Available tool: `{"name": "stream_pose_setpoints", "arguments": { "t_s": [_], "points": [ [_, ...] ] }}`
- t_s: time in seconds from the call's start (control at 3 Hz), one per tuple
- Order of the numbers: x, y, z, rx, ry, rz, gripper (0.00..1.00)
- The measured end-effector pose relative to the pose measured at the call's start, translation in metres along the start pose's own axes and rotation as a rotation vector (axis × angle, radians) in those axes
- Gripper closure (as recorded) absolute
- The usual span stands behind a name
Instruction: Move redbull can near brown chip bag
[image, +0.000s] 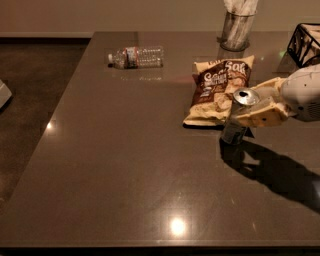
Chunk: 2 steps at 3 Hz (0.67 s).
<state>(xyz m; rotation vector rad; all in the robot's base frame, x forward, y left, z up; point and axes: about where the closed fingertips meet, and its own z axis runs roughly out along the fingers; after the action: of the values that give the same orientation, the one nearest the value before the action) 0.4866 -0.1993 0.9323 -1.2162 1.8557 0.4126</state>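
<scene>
The redbull can (238, 118) has a shiny silver top and dark sides, and is tilted slightly, its base at the table surface. It is just right of the lower edge of the brown chip bag (218, 88), which lies flat with cream-yellow edges. My gripper (250, 110) comes in from the right, its cream fingers opening around the can's upper half. The arm's white body is at the right edge.
A clear plastic water bottle (136, 56) lies on its side at the back left. A clear cup with utensils (236, 27) stands behind the bag. A black wire basket (306, 44) is at the back right. The dark table (125, 165) ends at the left.
</scene>
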Motion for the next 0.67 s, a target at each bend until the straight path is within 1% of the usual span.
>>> {"name": "stream_pose_setpoints", "arguments": {
  "t_s": [0.33,0.67],
  "points": [
    [0.0059,-0.0054,0.0038,0.012,0.004,-0.005,0.59],
    [0.0114,-0.0077,0.007,0.012,0.027,-0.002,0.35]
  ]
}}
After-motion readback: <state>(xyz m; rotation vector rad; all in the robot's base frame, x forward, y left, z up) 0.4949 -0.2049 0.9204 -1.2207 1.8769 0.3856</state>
